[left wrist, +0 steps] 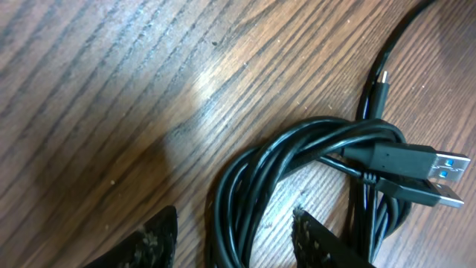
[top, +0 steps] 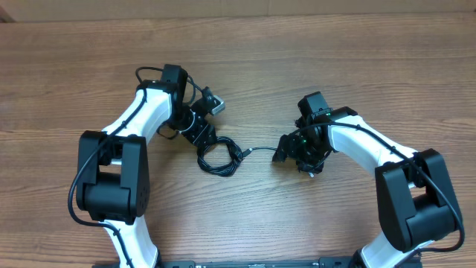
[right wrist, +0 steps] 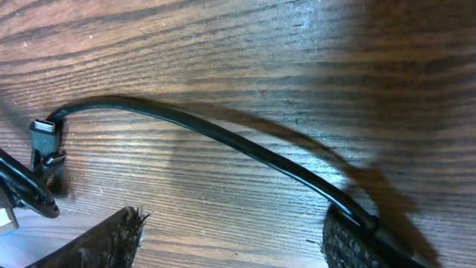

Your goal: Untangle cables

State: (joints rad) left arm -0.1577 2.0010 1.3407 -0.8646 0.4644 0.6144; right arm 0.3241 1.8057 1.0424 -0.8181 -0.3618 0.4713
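The cables [top: 218, 158] lie as a loose black coil on the wooden table [top: 245, 67], just in front of my left gripper [top: 199, 138]. In the left wrist view the left gripper [left wrist: 234, 214] is open, and a bundle of coil strands [left wrist: 256, 171] runs between its fingers without being clamped. Two blue-tongued USB plugs [left wrist: 435, 160] stick out of the knot at the right. One thin cable [right wrist: 223, 134] leads from the coil to my right gripper [top: 285, 152]. The right gripper [right wrist: 234, 217] is open, and that cable passes along the outside of its right finger [right wrist: 349, 242].
Both white arms curve in from the near corners of the table, the left arm [top: 111, 164] and the right arm [top: 413, 186]. A small plug end [right wrist: 46, 134] lies at the left of the right wrist view.
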